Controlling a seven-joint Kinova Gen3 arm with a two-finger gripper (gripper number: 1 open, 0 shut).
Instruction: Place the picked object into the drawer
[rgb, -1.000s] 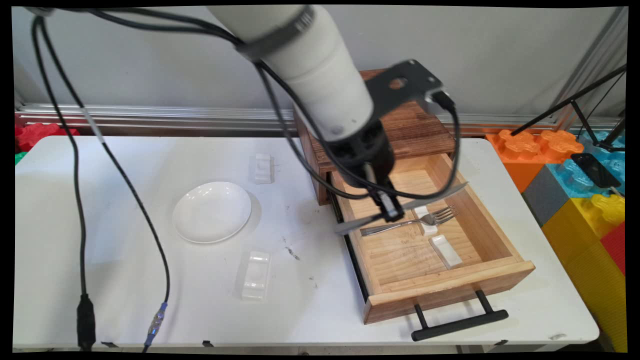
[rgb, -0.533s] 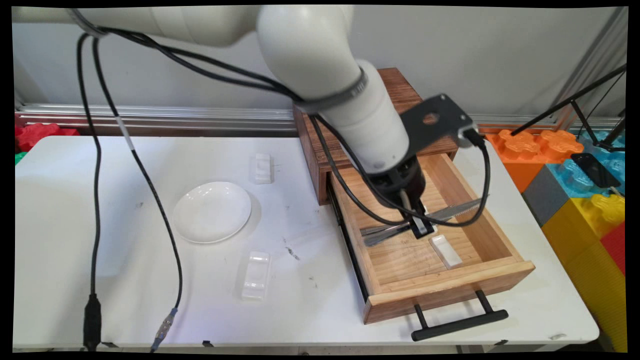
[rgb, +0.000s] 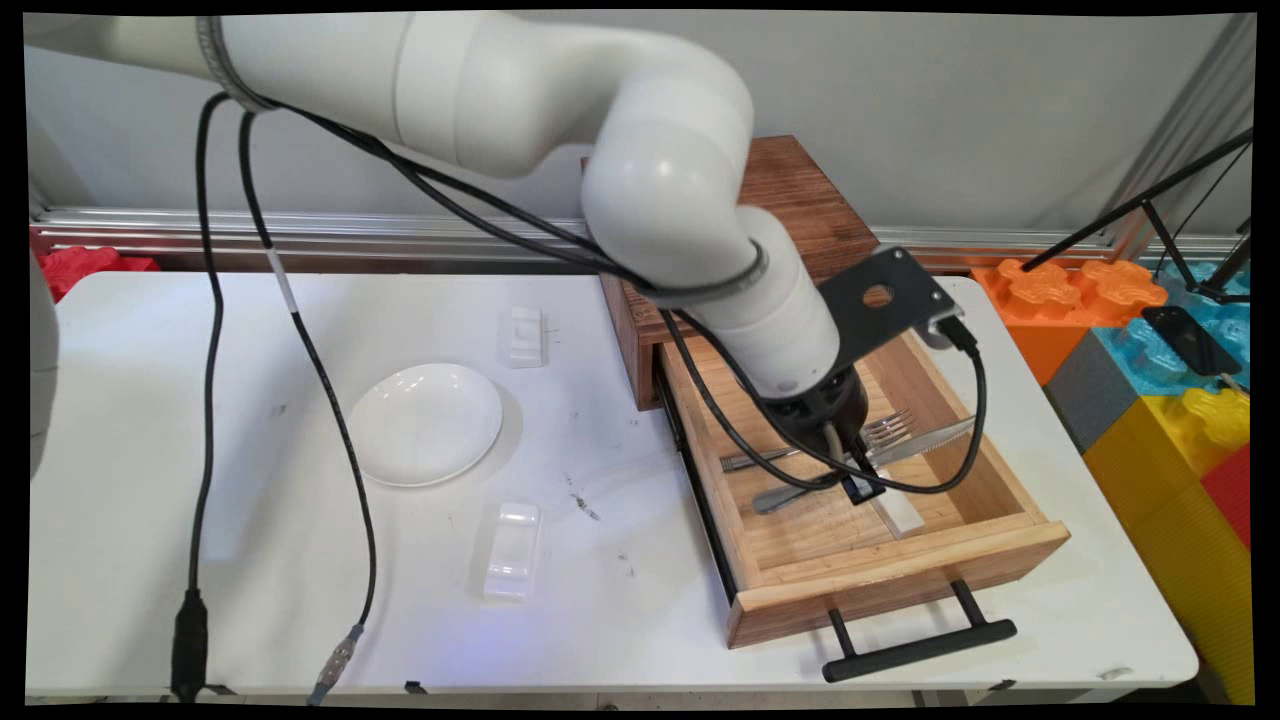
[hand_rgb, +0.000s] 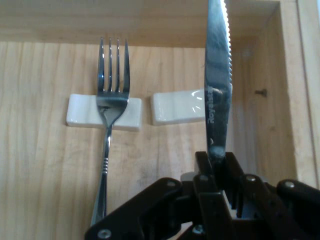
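Nearest the camera, two cable plugs (rgb: 340, 655) dangle over the white table (rgb: 200, 560), and the drawer's black handle (rgb: 915, 645) juts forward. A clear rest (rgb: 512, 548) lies on the table, with one white plate (rgb: 425, 422) beyond it and a second small white rest (rgb: 526, 336) farther back. Inside the open wooden drawer (rgb: 900, 565) the gripper (hand_rgb: 220, 165) pinches one serrated knife (hand_rgb: 218, 85) by its handle, the blade hovering over the right of two white rests (hand_rgb: 177, 107). One fork (hand_rgb: 111, 100) lies with its neck on the left rest (hand_rgb: 82, 111). As a judgement, the knife may be off-centre and could roll off the small rest or knock it, and the blade sits close to the drawer's side wall. Behind stands the wooden cabinet (rgb: 810, 215).
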